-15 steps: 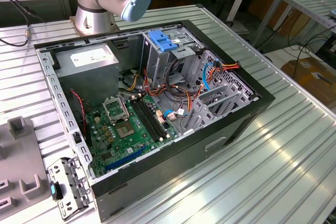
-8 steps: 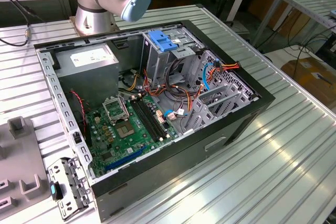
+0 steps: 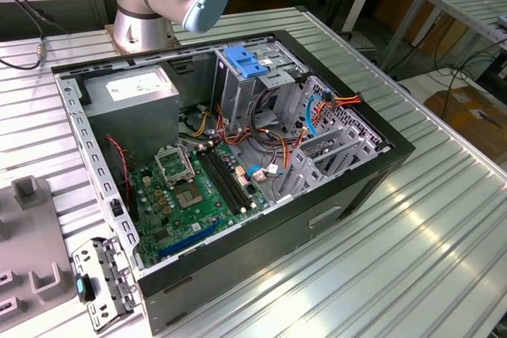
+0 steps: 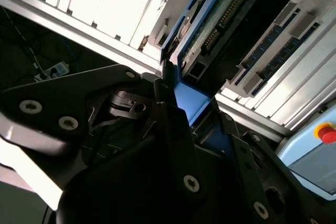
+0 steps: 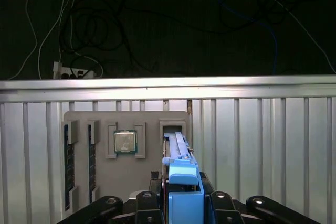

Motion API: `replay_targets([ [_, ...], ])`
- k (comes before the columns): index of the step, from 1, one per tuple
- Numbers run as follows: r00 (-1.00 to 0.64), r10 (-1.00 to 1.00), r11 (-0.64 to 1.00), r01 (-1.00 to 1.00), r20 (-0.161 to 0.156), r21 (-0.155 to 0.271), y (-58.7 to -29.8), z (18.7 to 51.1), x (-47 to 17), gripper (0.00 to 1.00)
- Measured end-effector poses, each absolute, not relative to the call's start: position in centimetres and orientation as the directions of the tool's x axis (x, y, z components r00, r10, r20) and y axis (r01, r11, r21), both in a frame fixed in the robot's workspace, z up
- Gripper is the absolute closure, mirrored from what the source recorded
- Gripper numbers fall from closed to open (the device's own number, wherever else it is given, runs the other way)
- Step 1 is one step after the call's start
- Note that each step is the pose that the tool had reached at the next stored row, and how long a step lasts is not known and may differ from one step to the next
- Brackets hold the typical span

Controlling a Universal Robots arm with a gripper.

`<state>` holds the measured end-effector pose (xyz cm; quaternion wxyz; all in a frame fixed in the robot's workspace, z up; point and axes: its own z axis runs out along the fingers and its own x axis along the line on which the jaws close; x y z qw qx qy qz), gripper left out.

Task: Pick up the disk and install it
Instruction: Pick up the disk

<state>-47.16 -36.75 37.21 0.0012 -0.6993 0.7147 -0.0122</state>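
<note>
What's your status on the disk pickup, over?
Gripper shut on disk, blue end clamped. It stands on edge at grey holder tray slot. Open computer case: disk not yet installed.

Open computer case (image 3: 261,255) on ribbed table (image 3: 420,235), arm base (image 3: 139,25) behind

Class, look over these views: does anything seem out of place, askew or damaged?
Nothing looks damaged or spilled. The disk is held on edge in the end effector at the grey tray, and the computer case lies open with loose cables.
</note>
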Motion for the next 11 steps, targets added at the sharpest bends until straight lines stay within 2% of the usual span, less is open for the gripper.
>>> replay_targets([
  [11,-0.022,-1.000,0.022,-1.000,0.015,-0.019,-36.75,37.63,-47.16,0.63],
])
